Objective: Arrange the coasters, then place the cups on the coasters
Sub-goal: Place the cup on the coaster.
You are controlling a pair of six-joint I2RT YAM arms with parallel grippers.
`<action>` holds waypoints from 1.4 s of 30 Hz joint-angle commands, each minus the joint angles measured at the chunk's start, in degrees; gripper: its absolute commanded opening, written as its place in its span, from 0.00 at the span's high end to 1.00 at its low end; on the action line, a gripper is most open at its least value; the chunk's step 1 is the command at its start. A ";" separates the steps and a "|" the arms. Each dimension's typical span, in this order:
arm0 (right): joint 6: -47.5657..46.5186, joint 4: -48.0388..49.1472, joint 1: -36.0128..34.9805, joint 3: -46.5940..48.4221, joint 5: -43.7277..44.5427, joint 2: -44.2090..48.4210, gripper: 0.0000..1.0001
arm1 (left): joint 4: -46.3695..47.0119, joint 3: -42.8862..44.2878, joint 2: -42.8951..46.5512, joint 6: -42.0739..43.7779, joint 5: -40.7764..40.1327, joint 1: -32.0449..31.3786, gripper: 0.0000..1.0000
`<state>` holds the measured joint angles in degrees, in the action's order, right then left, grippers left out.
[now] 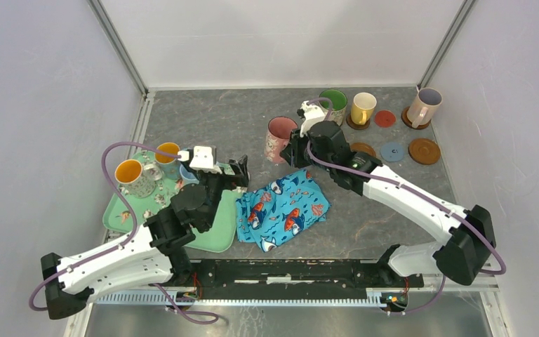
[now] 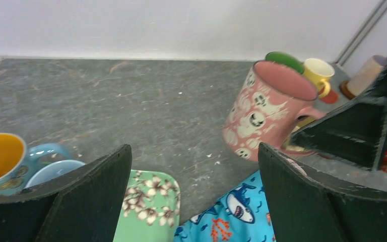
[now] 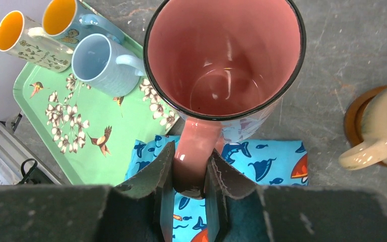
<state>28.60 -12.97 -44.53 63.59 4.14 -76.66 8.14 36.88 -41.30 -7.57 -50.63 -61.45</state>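
Note:
My right gripper (image 3: 192, 151) is shut on the handle of the pink cup (image 3: 224, 55), which hangs tilted over the edge of the cloth; in the top view that cup (image 1: 278, 138) is mid-table, with the right gripper (image 1: 292, 149) beside it. My left gripper (image 2: 194, 151) stands open and empty over the tray corner, seen from above as the left gripper (image 1: 242, 172). At the back right are a green-lined cup (image 1: 334, 105), a yellow cup (image 1: 363, 107) on a brown coaster, a beige cup (image 1: 423, 107) on another, and bare red (image 1: 384, 119), blue-grey (image 1: 392, 151) and brown (image 1: 424, 150) coasters.
A green floral tray (image 1: 214, 235) at the left holds two orange-lined cups (image 1: 130, 175) (image 1: 168, 154) and a light blue cup (image 3: 98, 60). A blue fish-print cloth (image 1: 288, 207) lies crumpled between the arms. Cage walls enclose the table.

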 commanded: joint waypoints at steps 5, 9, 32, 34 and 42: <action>-9.07 9.48 -0.29 5.75 1.32 6.22 1.00 | -11.21 6.14 0.95 -2.05 -4.68 0.16 0.00; -11.79 9.28 -0.07 6.17 4.01 7.62 1.00 | -11.84 7.76 0.58 -0.04 -4.02 0.16 0.00; -18.31 3.03 22.10 7.22 11.71 12.95 1.00 | -22.49 22.23 -17.72 -8.79 30.43 21.41 0.00; -18.38 3.20 24.81 6.94 11.97 13.07 1.00 | -21.77 22.10 -18.29 -8.70 32.29 22.55 0.00; -17.79 8.96 35.75 2.26 9.90 12.74 1.00 | -17.33 18.03 -16.09 -6.20 31.04 23.30 0.00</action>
<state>11.53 -16.14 -12.27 66.65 14.06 -66.06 -13.30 56.47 -59.55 -12.51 -20.84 -38.52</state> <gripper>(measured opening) 0.276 0.994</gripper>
